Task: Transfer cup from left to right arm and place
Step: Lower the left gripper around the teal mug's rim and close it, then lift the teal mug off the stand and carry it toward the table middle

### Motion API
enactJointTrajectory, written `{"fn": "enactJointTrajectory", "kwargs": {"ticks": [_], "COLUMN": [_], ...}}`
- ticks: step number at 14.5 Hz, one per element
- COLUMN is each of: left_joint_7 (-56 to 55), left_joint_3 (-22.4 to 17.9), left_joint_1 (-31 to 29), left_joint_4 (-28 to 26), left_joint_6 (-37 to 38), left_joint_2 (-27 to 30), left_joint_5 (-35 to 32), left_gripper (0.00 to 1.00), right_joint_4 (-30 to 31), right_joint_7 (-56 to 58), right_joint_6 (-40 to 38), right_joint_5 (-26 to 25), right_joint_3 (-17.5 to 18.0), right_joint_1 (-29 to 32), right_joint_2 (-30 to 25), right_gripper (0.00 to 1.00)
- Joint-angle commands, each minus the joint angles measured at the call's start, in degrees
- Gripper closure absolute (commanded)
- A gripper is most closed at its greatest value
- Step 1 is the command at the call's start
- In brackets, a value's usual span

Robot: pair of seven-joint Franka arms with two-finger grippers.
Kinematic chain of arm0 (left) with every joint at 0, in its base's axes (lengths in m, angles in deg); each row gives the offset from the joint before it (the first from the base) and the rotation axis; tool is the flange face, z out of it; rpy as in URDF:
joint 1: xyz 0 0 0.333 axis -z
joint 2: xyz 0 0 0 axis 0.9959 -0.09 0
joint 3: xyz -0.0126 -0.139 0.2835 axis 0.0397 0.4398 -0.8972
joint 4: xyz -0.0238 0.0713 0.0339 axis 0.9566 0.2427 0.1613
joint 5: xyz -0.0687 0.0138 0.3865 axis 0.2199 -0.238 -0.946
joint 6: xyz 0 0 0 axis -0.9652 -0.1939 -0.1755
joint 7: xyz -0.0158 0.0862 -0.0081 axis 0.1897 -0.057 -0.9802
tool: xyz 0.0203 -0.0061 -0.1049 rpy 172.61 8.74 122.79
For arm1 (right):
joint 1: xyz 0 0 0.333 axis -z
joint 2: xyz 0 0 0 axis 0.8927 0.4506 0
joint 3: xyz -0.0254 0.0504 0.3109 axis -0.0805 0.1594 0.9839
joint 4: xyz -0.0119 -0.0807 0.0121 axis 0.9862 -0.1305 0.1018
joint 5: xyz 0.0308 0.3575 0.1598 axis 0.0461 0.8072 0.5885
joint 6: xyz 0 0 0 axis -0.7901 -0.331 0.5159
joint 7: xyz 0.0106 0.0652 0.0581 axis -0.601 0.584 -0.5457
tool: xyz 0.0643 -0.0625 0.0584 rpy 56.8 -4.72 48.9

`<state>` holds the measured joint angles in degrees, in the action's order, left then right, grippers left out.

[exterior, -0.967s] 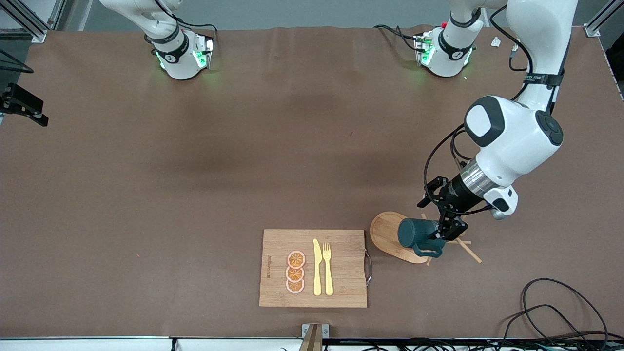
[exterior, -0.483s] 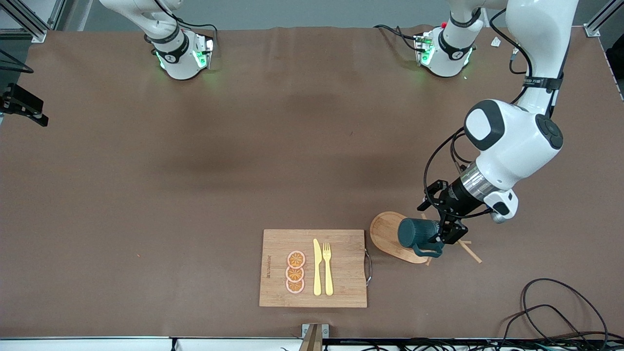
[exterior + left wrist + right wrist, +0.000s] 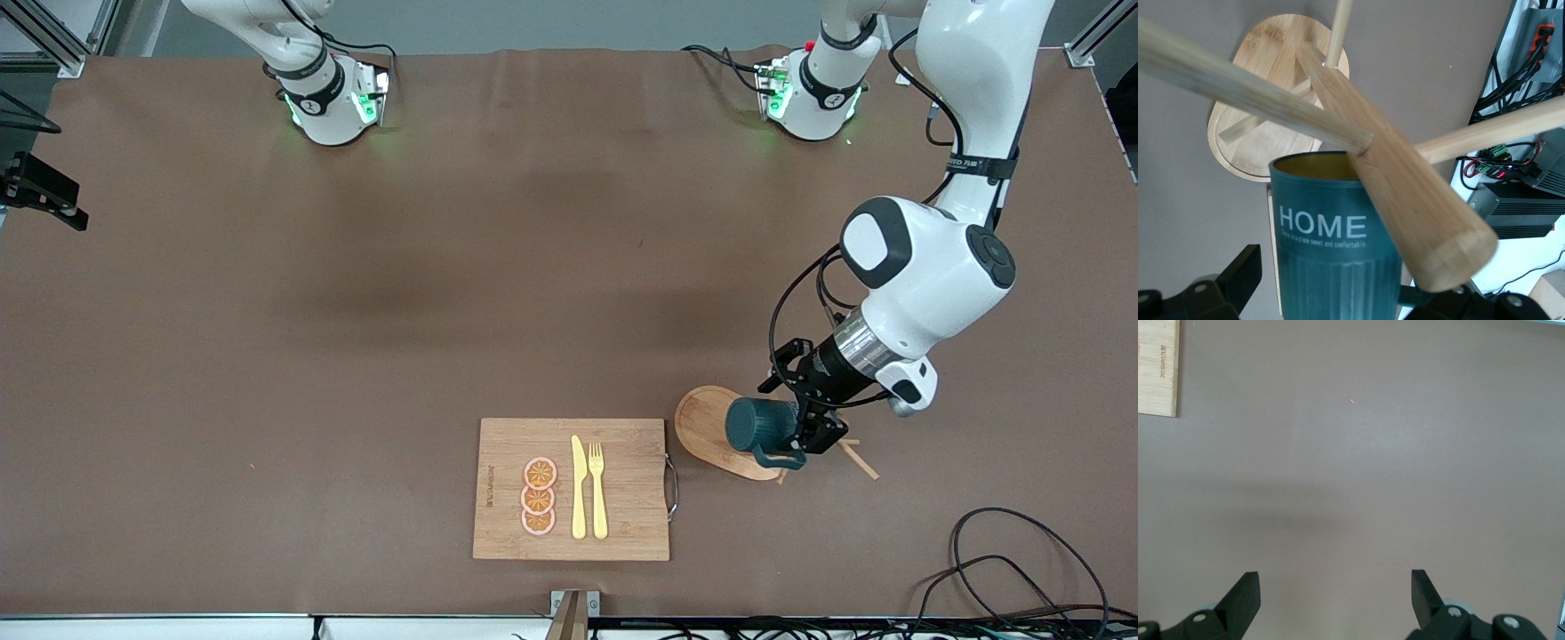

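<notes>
Here, cup [image 3: 1328, 247] hung on wooden mug tree [image 3: 1398, 193], between the wide-open left claw [image 3: 794, 433], unheld.

The tabletop [image 3: 444, 293] is covered by a brown sheet with faint creases. A rectangular bamboo cutting board [image 3: 622, 520] with a metal handle [image 3: 673, 486] lies near the front camera's edge, about midway along the table. Just beside it, toward the left arm's end, stands the oval wooden base [image 3: 702, 422] of a mug stand; its pegs [image 3: 858, 458] project over the tabletop. Both arm bases [image 3: 333, 107] are mounted at the edge farthest from the front camera. A black cable [image 3: 1022, 556] lies coiled at the near corner at the left arm's end. A small red speck [image 3: 254, 465] lies toward the right arm's end.
</notes>
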<state>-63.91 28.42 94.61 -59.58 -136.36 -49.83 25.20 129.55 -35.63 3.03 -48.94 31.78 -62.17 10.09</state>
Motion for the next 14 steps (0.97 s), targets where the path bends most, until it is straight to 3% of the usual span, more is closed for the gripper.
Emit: {"fn": "enactJointTrajectory", "kwargs": {"ticks": [1,4,10,14], "left_joint_7": [0.42,0.42,0.08,-0.37], "left_joint_3": [-0.05,-0.13,-0.05,0.04], "left_joint_1": [0.33,0.86,0.95,2.17], "left_joint_4": [2.13,1.95,2.13,2.57], "left_joint_6": [-0.76,-1.73,-1.73,-0.85], "left_joint_2": [-1.95,-2.39,-2.57,-0.47], "left_joint_5": [-0.56,-0.56,-0.56,-0.56], "left_gripper": [0.0,0.03,0.39,0.4], "right_joint_4": [0.17,0.08,0.08,0.08], "right_joint_7": [0.69,0.69,0.69,0.69], "right_joint_6": [-0.2,-0.2,-0.2,-0.2], "right_joint_5": [0.48,0.48,0.65,0.65], "right_joint_3": [0.34,0.34,0.34,0.34], "right_joint_1": [0.63,0.63,0.63,0.63], "right_joint_2": [-0.24,-0.24,-0.24,-0.15], "right_gripper": [0.0,0.0,0.0,0.0]}}
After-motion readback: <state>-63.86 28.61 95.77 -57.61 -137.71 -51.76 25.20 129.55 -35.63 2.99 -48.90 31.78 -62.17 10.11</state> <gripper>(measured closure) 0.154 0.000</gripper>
